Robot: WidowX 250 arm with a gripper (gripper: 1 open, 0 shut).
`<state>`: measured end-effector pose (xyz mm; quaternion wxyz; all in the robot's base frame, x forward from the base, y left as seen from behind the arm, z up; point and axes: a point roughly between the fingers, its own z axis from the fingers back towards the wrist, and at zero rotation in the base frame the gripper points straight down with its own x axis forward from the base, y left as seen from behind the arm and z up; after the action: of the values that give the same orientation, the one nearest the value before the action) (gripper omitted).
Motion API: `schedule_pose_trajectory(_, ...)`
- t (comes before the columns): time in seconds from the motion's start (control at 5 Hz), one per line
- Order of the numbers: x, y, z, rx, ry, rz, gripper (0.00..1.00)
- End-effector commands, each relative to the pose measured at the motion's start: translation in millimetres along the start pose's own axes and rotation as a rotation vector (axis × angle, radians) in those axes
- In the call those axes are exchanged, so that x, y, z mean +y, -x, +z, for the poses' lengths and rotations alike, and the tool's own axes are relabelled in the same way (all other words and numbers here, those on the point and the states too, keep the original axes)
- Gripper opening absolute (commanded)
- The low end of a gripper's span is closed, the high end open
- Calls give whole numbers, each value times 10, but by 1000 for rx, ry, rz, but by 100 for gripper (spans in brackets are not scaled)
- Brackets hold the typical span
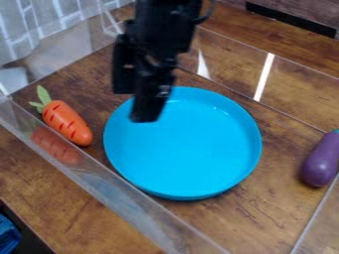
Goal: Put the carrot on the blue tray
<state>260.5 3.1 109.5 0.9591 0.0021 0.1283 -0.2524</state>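
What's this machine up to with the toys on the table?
A single robot arm is working over a wooden table. Its jaws are open and empty, hanging above the left part of a big blue tray. The gripper holds nothing yet. A small orange carrot lies on the table left of the tray, untouched, and a purple toy lies off to the right. The tray is empty.

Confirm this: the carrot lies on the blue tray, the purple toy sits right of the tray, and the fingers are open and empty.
Not right. The camera view shows the carrot on the wooden table left of the tray, not on it. The purple toy is right of the tray, and the fingers are open and empty.
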Motion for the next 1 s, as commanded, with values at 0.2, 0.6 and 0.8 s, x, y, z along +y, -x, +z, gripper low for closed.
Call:
schedule_pose_trajectory(0.2,406,365,196,-44,-81,-178,100)
schedule_pose_trajectory(0.6,773,510,64,-20,-119,-286,100)
schedule_pose_trajectory(0.8,898,544,-107,-23,-129,-317,100)
